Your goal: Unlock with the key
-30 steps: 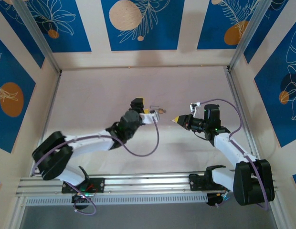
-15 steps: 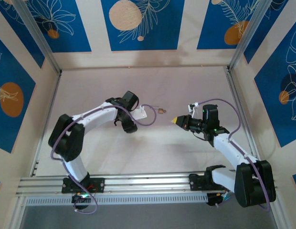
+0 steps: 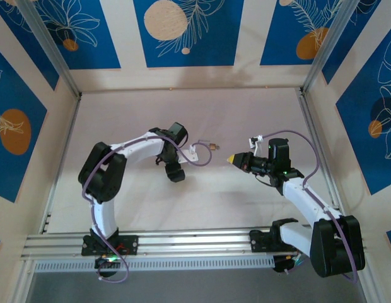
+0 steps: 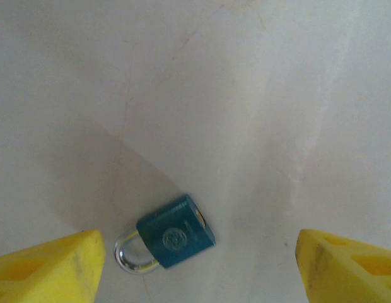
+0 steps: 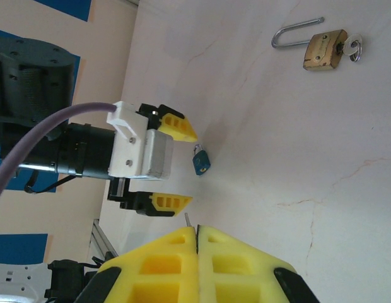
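A small blue padlock lies flat on the pale table, shackle to the left. My left gripper hovers over it, open, one yellow fingertip on each side and both clear of the lock. From the right wrist view the same padlock sits just beyond the open left gripper. My right gripper is shut, with the thin metal tip of the key poking out between its fingers. From above, the left gripper points down at the table and the right gripper points left toward it.
A brass padlock with its shackle sprung open and a key in it lies on the table off to one side; from above this brass padlock is between the two grippers. Aluminium posts and patterned walls bound the table.
The left arm has swung its elbow up and back while its gripper came down to the padlock, and its jaws have spread wider. The right arm has not moved.
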Tool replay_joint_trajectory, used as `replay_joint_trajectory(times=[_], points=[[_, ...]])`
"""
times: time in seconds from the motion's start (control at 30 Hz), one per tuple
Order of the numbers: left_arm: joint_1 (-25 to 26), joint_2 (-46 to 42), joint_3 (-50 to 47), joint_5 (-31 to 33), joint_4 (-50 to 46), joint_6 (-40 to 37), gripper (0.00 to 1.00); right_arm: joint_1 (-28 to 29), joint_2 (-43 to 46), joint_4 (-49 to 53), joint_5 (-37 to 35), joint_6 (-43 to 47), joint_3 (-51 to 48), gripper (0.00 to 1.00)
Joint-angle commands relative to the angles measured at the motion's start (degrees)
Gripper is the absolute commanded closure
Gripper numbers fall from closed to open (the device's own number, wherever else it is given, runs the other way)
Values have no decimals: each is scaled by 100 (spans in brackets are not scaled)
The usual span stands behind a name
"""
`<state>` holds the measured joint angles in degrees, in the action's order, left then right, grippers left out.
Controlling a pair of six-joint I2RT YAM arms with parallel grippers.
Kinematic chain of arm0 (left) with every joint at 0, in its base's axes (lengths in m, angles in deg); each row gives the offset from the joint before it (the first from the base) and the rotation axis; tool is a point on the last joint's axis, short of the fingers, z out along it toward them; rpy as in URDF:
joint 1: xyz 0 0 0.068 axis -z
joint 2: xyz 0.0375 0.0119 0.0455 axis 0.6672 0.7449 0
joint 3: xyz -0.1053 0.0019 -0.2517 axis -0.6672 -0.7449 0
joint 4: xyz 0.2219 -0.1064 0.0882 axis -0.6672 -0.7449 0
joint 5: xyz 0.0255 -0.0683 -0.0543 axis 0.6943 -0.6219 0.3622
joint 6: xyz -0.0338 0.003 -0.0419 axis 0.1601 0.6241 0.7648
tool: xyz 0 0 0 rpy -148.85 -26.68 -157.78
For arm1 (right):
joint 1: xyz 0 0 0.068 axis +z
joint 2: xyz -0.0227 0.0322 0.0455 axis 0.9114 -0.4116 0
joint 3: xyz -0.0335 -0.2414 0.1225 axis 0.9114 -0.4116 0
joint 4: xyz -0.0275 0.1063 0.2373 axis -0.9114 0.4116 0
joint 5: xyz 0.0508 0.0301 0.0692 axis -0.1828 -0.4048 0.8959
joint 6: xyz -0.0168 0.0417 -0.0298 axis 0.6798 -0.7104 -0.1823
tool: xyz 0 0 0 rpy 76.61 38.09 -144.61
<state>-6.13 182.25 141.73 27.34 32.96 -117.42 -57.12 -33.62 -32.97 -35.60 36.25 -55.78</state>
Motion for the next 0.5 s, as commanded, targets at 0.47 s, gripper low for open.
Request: replay_joint_trajectory(times=[0.47], points=[[-45,124,38,-174,-457,209,28,24,57,25,139,90,86,100]])
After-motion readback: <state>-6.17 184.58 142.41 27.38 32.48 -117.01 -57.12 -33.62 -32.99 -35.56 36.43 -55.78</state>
